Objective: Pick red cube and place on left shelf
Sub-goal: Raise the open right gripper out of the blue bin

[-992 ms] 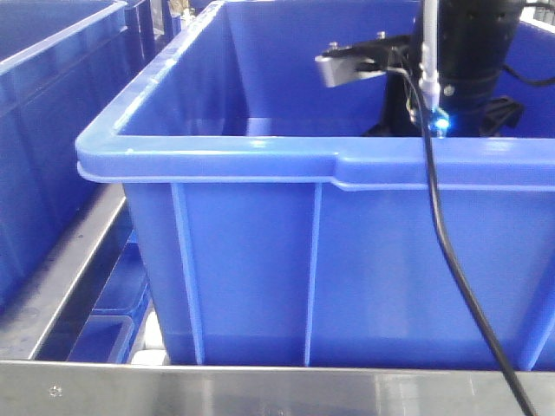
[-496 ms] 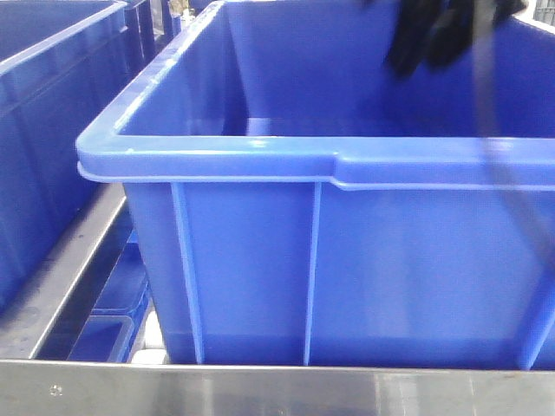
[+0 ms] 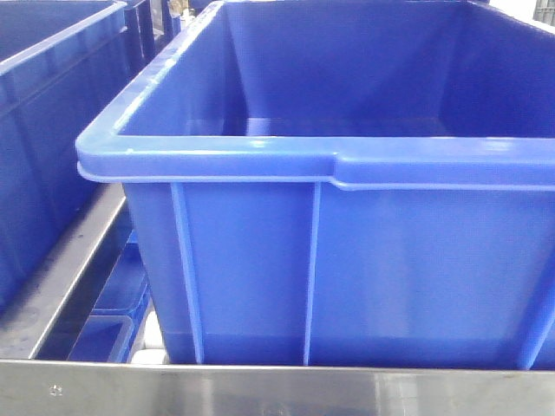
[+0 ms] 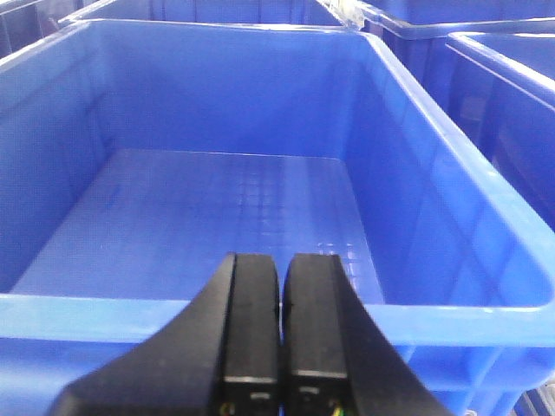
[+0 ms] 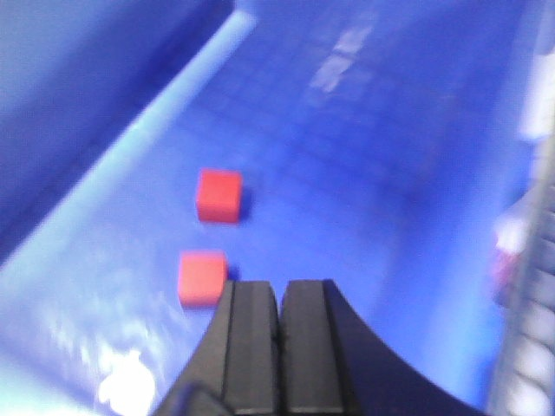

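In the blurred right wrist view two red cubes lie apart on the floor of a blue bin (image 5: 364, 156). One red cube (image 5: 218, 195) sits farther off; the other red cube (image 5: 202, 277) lies just left of my right gripper (image 5: 280, 290). That gripper hangs above the floor, shut with nothing in it. My left gripper (image 4: 281, 264) is shut and holds nothing; it hovers over the near rim of a blue bin (image 4: 104, 308) with a bare floor. No shelf shows, and neither arm appears in the front view.
A large blue bin (image 3: 217, 160) fills the front view, standing on a metal frame (image 3: 260, 390). Another blue bin (image 3: 43, 104) stands to its left. More blue bins (image 4: 494, 78) crowd the right of the left wrist view.
The right arm, seen inside the big bin one second ago, rose upward through a blur and has left the front view.
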